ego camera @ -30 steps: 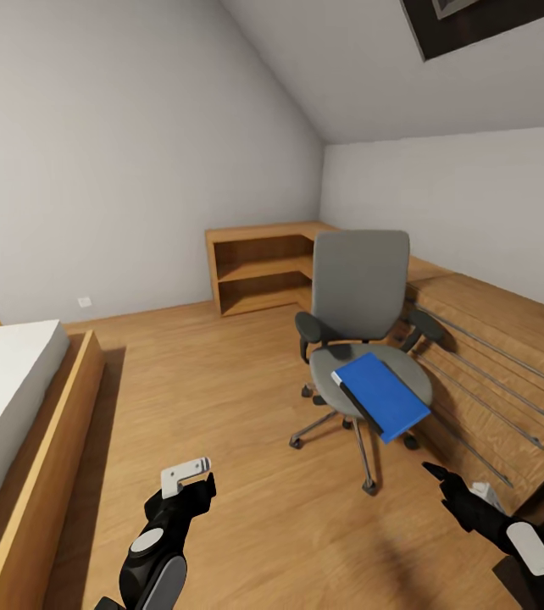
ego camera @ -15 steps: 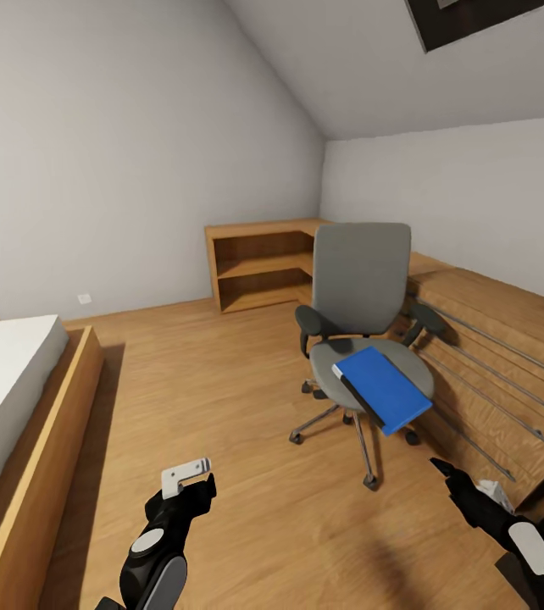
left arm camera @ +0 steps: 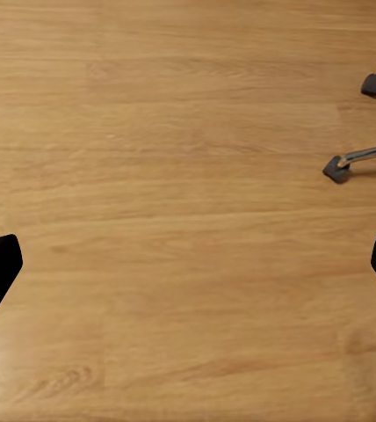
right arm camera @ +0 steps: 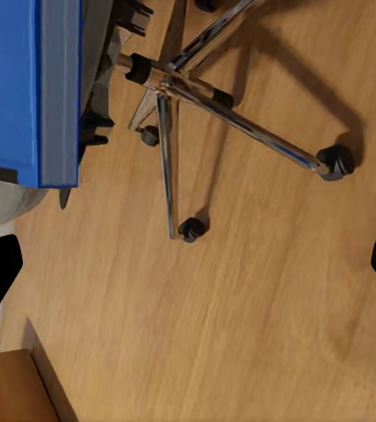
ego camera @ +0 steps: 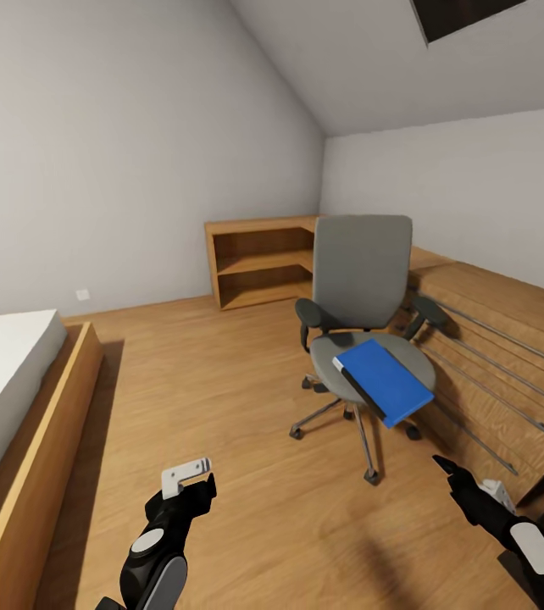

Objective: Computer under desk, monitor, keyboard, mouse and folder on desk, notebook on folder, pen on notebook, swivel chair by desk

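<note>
Head view of an attic bedroom: left of the swivel chair (ego camera: 359, 326) lies a low bed (ego camera: 18, 407). The left gripper (ego camera: 189, 476) hangs over bare floor (ego camera: 221, 398), fingers spread wide, empty. A blue folder (ego camera: 384, 381) rests on the chair's seat. Right of the chair, the right gripper (ego camera: 450, 474) hovers, spread wide, empty.
</note>
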